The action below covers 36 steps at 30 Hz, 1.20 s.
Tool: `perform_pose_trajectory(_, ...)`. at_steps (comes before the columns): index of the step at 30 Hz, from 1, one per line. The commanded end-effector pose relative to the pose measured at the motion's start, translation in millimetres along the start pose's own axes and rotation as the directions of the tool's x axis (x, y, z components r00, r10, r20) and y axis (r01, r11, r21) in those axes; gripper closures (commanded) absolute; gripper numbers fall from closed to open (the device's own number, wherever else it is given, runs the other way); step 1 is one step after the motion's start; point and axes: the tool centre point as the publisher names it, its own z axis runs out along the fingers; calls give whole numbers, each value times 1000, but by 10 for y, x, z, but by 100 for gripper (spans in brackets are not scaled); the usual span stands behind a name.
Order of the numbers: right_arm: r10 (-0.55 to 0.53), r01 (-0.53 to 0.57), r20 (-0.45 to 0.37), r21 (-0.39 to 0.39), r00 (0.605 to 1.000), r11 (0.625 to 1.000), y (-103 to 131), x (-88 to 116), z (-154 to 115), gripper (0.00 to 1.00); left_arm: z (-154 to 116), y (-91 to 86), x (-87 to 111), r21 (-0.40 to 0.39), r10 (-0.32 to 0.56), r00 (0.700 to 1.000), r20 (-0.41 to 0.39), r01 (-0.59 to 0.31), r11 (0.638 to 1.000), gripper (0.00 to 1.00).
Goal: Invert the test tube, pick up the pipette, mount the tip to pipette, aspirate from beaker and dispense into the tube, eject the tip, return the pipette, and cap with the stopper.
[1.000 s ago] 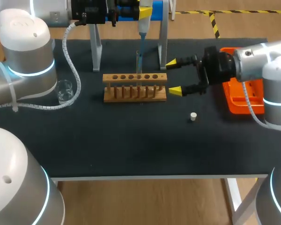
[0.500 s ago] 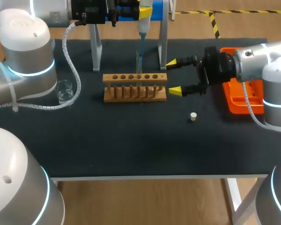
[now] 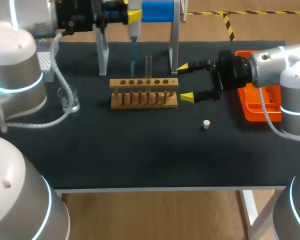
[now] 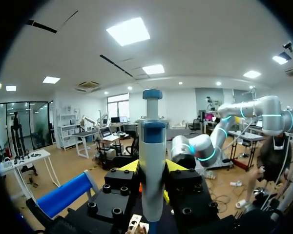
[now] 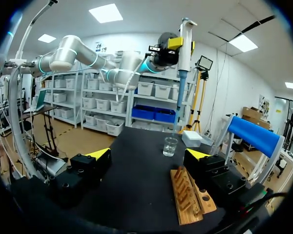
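My left gripper (image 3: pixel 133 15) is shut on the white and blue pipette (image 3: pixel 134 37) at the table's far edge; its tip hangs above the table just left of the glass test tube (image 3: pixel 148 64). The tube stands upright in the wooden rack (image 3: pixel 144 93). In the left wrist view the pipette (image 4: pixel 152 156) stands between my left gripper's (image 4: pixel 152 169) yellow tips. My right gripper (image 3: pixel 186 81) stands open just right of the rack, nothing in it. A glass beaker (image 3: pixel 69 98) sits at the left, and a small white stopper (image 3: pixel 206 124) lies in front of the right gripper.
The pipette stand (image 3: pixel 174 45) with a blue bar rises behind the rack. An orange tray (image 3: pixel 255 107) lies under my right arm. A white tip box (image 3: pixel 45 60) sits at the far left. From the right wrist, the rack (image 5: pixel 188 195) and the beaker (image 5: pixel 170 146) lie ahead.
My left arm has carried the pipette to the left, away from the test tube's mouth, which now shows uncovered. The right arm has not moved.
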Motion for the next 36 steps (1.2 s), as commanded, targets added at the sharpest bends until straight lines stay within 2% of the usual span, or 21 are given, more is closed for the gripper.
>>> perform_pose_trajectory(1, 0, 0, -2, 0, 1000, 1000, 2, 1, -14, 0, -459, 110, 58, 4, 10, 1000, 26, -10, 1000, 100)
perform_pose_trajectory(12, 0, 0, -2, 0, 1000, 1000, 2, 1, -14, 0, -1214, 332, -241, -20, 69, 988, 139, -66, 998, 100)
perform_pose_trajectory(18, 0, 0, -2, 0, 1000, 1000, 2, 1, -14, 0, -1533, 490, -429, -21, 82, 979, 186, -79, 997, 100)
perform_pose_trajectory(28, 0, 0, -2, 0, 1000, 1000, 2, 1, -14, 0, -1808, 760, -624, -14, 74, 971, 225, -73, 997, 100)
perform_pose_trajectory(36, 0, 0, -2, 0, 1000, 1000, 2, 1, -14, 0, -1904, 838, -730, -5, 72, 968, 238, -73, 997, 100)
